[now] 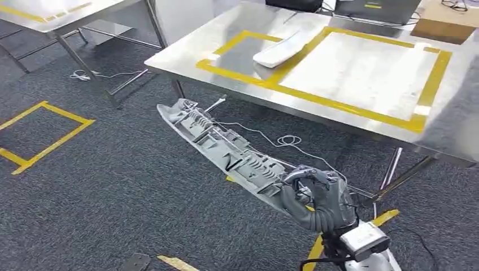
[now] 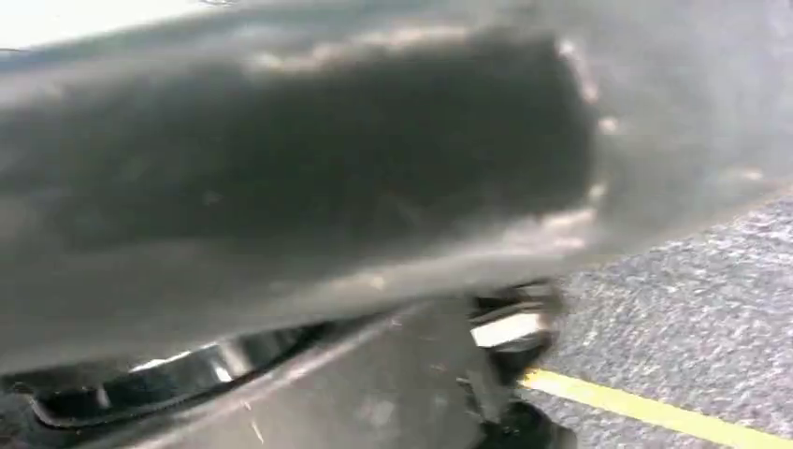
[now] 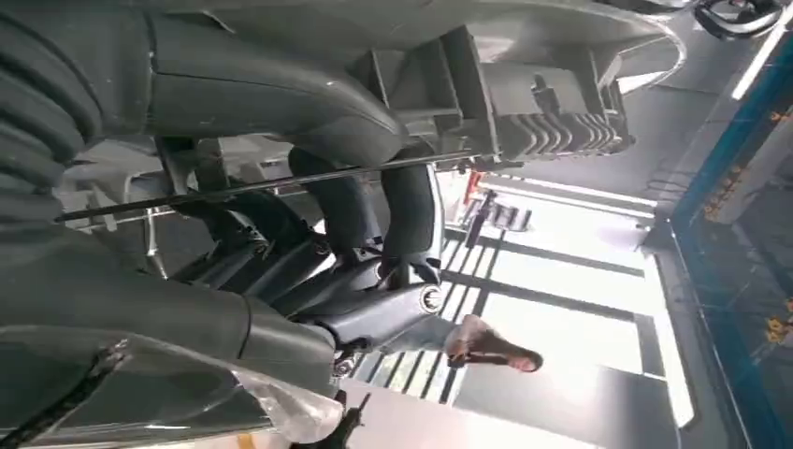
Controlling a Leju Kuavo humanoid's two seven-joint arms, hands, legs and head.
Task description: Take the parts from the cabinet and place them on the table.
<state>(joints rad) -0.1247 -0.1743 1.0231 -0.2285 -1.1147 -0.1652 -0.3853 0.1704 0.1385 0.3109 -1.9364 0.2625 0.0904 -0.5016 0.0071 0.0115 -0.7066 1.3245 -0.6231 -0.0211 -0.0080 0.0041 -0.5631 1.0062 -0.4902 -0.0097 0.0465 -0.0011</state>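
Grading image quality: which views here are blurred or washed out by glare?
Head view: mostly sharp, glare on the steel table. Left wrist view: smeared blur, only carpet and yellow tape identifiable. Right wrist view: right hand clear, background windows blown out.

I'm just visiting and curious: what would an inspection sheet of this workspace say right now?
Surface: steel table marked with yellow tape rectangles.
Job's things: long grey ribbed part held out over the carpet; white part already lying on the table.
Clutter: cardboard box and laptop at the table's far edge.
Hands: right hand grips the grey part's near end; left hand cannot be made out in its blurred wrist view.
Cables: white cable looped on the floor under the table; another by the second table.
Surroundings: grey carpet with yellow tape marks.
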